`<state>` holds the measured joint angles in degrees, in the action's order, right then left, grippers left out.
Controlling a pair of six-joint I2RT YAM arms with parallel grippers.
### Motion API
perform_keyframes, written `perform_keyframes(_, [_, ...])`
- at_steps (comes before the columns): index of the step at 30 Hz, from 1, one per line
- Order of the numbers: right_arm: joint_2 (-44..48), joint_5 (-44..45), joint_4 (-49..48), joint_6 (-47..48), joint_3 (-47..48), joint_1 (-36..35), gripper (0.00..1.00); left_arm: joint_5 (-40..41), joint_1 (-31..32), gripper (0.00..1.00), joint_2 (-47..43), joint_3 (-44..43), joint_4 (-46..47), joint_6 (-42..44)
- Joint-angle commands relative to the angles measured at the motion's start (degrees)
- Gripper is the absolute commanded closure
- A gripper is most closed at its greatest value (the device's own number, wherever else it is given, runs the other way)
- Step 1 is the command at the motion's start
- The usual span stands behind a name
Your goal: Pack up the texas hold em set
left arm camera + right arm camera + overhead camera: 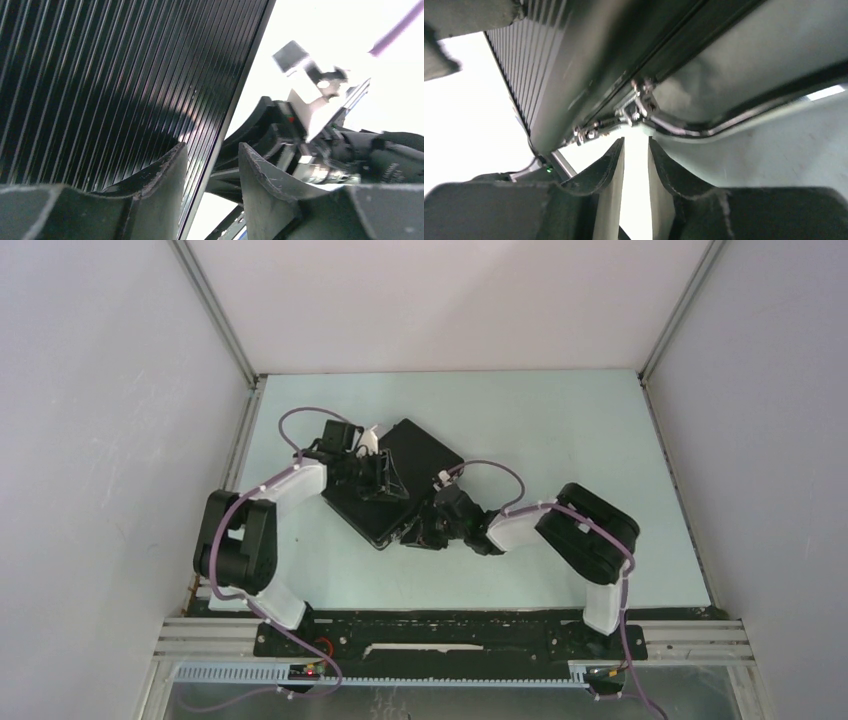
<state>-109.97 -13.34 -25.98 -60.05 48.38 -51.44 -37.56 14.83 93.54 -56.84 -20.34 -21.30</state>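
Black briefcase (420, 450) looks to be shut and laid flat on the counter (590, 440), left of centre, nearer the far edge. Its long axis is set diagonally, far-right corner toward near-left corner, with the handle (684, 131) side turned to the near-right corner. The left end effector (378, 480) is parked over the ribbed lid, fingers spread, nothing gripped. The right end effector (425, 532) is held just off the handle side, fingers barely parted, empty. Risk-wise: the case could get spun or slid by a sideways shove there, and the arms could be bumped together, being that close.
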Motion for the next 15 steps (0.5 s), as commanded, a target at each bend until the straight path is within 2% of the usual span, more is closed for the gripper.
perform_keyframes(1, [11.9, 7.9, 13.7, 9.3, -0.5, -0.7, 0.62, 9.5, 1.3, 0.48, -4.5, 2.7, -7.0, 4.8])
perform_keyframes(2, [15.4, 9.6, 17.4, 11.5, -0.7, -0.8, 0.56, 10.3, 1.7, 0.46, -6.8, 2.8, -6.6, 5.2])
perform_keyframes(4, [23.3, 12.4, 24.7, 15.7, -0.7, -0.8, 0.46, 11.7, 2.4, 0.33, -12.0, 3.3, -5.5, 6.2])
perform_keyframes(7, [36.4, 19.2, 38.7, 20.7, -0.7, -0.6, 0.28, 13.0, 3.7, 0.19, -21.3, 3.9, -3.7, 8.4])
perform_keyframes(10, [48.4, 23.7, 48.5, 24.9, -0.6, 0.5, 0.18, 13.8, 5.6, 0.08, -29.6, 4.7, -1.4, 9.0])
perform_keyframes(13, [60.0, 28.1, 58.5, 28.1, 1.7, 2.9, 0.13, 14.2, 6.5, 0.01, -36.4, 2.7, -1.2, 7.3])
perform_keyframes(15, [65.6, 31.5, 65.1, 30.7, 5.4, 4.4, 0.13, 14.3, 6.5, 0.0, -40.4, -0.2, -2.0, 5.9])
